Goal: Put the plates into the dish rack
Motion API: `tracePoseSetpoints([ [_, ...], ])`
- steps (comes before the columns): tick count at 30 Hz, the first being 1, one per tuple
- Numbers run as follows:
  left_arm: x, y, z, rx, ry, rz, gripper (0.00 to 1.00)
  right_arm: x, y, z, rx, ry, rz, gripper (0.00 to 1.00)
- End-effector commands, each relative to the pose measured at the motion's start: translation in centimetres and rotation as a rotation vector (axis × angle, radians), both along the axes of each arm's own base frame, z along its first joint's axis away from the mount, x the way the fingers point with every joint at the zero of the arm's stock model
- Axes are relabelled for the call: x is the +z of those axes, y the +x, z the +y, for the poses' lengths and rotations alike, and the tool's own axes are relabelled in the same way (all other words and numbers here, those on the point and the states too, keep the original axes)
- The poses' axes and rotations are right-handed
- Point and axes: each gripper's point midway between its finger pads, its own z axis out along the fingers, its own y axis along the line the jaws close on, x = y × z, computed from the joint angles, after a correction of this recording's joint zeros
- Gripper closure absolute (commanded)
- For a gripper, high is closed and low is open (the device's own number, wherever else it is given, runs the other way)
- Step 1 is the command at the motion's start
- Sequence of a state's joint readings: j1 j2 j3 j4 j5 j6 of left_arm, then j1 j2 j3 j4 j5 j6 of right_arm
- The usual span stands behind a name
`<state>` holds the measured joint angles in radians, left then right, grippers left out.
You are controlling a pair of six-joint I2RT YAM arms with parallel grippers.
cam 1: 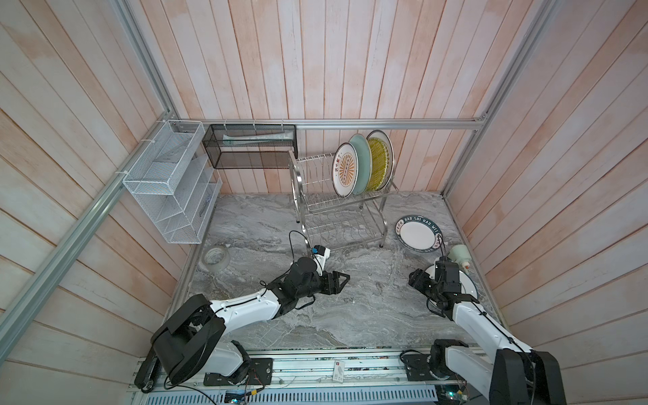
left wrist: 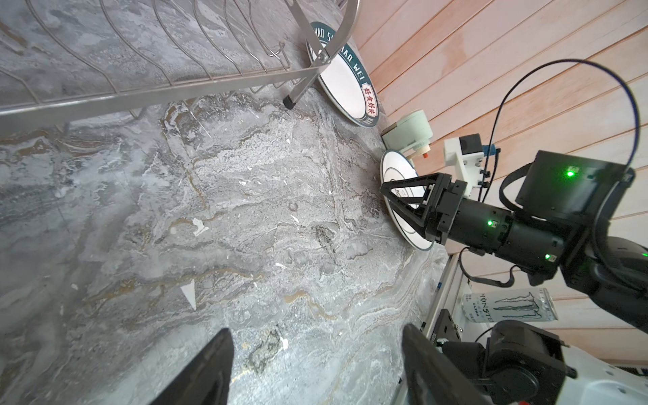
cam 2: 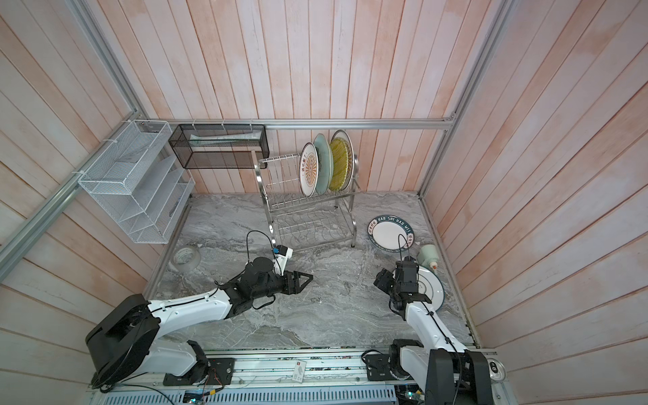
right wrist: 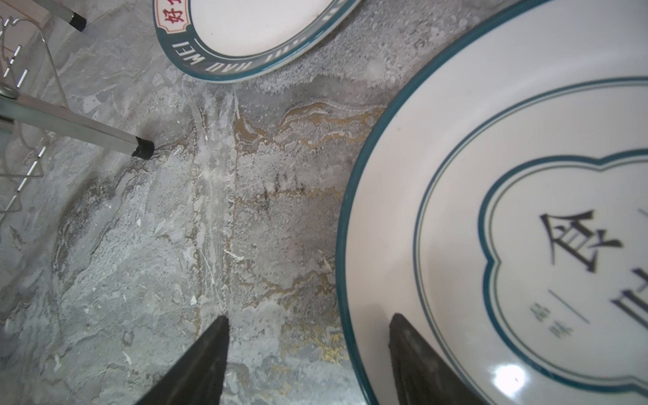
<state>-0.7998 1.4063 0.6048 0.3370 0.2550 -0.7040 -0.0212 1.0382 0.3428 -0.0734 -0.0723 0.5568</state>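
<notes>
Right claw (right wrist: 308,317) spread wide, empty, straddling edge of cloud plate (right wrist: 456,175): one finger over plate, other over bare table (right wrist: 175,245); contact unclear. Left claw (left wrist: 315,329) wide open too, empty, above mid table. Cloud plate white, teal rim line, dark characters, flat near right wall. Farther: lettered plate (cam 1: 417,233), dark-green rim, flat beside rack (cam 1: 338,210). Rack's upper tier: sunburst plate (cam 1: 345,173), green plate (cam 1: 363,157), yellow plate (cam 1: 378,163), rear plate (cam 1: 382,135), all upright.

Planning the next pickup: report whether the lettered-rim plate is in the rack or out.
Out: the lettered-rim plate lies flat on the table beside the rack.
</notes>
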Motion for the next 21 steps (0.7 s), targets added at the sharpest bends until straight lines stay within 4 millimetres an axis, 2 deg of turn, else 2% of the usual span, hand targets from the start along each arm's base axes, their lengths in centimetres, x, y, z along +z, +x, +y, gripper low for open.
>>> tracePoseSetpoints([
  [1, 1.1, 0.3, -0.8, -0.014, -0.024, -0.018, 0.24, -0.4, -0.1, 0.1, 0.005, 0.005, 0.012, 0.27],
  [10, 1.3, 0.4, -0.8, -0.016, -0.024, -0.022, 0.24, -0.4, 0.0, 0.8, 0.041, 0.033, 0.015, 0.27],
  [21, 1.1, 0.4, -0.9, -0.019, -0.023, -0.017, 0.24, -0.3, 0.2, 3.0, 0.142, 0.120, 0.009, 0.27],
])
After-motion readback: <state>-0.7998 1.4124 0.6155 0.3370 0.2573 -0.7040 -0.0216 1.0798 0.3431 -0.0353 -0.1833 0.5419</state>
